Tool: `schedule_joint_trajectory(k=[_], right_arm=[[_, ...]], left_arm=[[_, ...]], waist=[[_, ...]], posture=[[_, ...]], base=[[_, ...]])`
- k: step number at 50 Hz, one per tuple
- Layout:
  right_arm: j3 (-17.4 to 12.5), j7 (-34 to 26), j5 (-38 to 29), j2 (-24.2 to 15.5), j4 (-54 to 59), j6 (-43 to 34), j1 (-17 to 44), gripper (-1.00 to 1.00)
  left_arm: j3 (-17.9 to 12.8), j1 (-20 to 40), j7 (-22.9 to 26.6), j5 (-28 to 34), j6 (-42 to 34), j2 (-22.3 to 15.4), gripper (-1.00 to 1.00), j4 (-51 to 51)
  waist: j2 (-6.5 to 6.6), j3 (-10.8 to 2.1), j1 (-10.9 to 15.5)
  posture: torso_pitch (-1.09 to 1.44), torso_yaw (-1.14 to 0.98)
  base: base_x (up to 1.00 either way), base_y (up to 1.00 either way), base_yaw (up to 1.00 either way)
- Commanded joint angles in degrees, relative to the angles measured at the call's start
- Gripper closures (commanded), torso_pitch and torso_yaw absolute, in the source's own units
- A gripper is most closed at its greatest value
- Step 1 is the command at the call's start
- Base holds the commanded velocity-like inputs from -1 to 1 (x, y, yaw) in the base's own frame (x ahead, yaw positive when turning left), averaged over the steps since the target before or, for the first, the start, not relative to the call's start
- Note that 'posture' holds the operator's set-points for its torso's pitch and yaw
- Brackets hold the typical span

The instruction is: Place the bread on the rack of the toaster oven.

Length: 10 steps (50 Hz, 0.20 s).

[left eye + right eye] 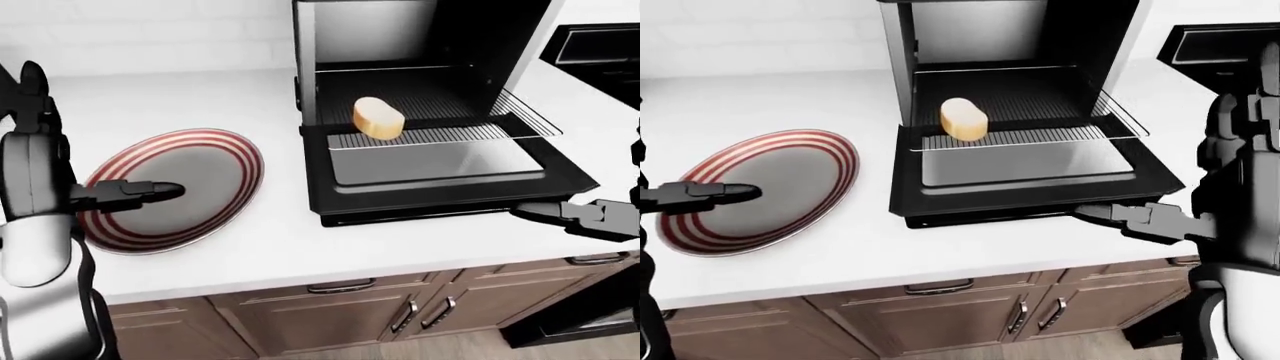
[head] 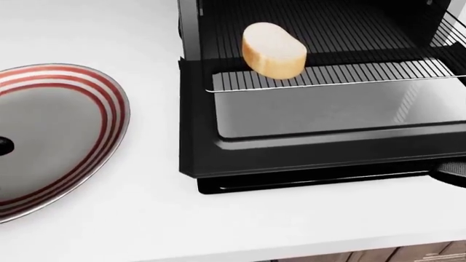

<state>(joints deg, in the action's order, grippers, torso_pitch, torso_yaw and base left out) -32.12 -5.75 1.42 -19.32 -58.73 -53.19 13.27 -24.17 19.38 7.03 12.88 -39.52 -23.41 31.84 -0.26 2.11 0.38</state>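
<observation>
The bread (image 1: 378, 118), a pale oval slice, stands on the pulled-out wire rack (image 1: 440, 135) of the black toaster oven (image 1: 400, 45), above its open door (image 1: 440, 176). It also shows in the head view (image 2: 273, 50). My left hand (image 1: 140, 193) is open and empty, fingers stretched over the red-striped plate (image 1: 200, 169). My right hand (image 1: 1120, 216) is open and empty at the door's lower right corner, apart from the bread.
The white counter (image 1: 300, 247) carries the plate and the oven. Wooden cabinet drawers with metal handles (image 1: 340, 286) run below the counter edge. A black appliance (image 1: 600, 52) sits at the upper right.
</observation>
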Motion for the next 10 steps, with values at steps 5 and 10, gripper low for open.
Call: schedule_joint_trajectory(k=[5,10], right_arm=[[-3.2,4.9,8.2,-3.9,-1.3,2.0,-1.7,-1.00],[-4.5,7.4,11.3,-5.3,-1.3,3.3,-4.1,-1.00]], left_arm=[[-0.7,1.2,-0.7,0.6,1.9,-0.9,-1.00,1.4],[-0.9,1.1,-0.8,0.7,2.1,-1.0,-1.00,1.2]], waist=[[-0.19,-0.85,0.0],[-0.34,-0.82,0.0]], posture=[[0.00,0.00],[0.00,0.00]], base=[[0.00,0.00,0.00],[0.00,0.00,0.00]])
